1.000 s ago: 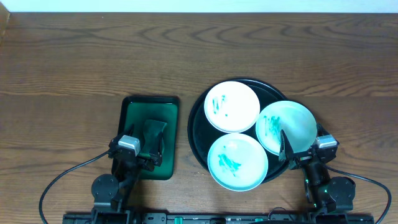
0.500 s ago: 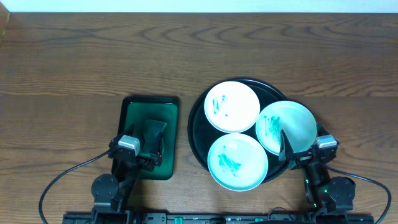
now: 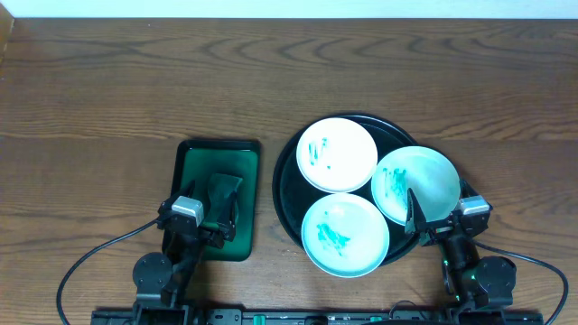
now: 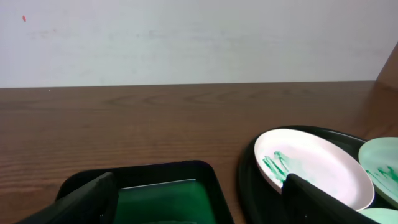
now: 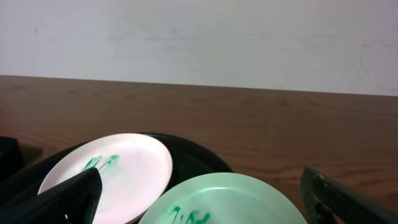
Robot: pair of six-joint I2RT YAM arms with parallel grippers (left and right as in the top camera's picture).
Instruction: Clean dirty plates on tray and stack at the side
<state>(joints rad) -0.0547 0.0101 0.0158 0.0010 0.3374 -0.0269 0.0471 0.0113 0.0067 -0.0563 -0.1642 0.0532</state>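
The left gripper (image 4: 200, 182) is hanging wide open and empty over the green rectangular tray (image 3: 194, 162). The right gripper (image 5: 202, 175) is gaping empty above the round black tray (image 3: 287, 194). Three teal-smeared plates (image 3: 345, 235) (image 3: 417, 184) (image 3: 337, 154) are lying crowded together on that tray.

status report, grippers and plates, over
Left gripper open, empty, over the green tray. Right gripper open, empty, at the edge of the right plate. Three smeared plates on the black tray, none stacked. Nothing blocking them.
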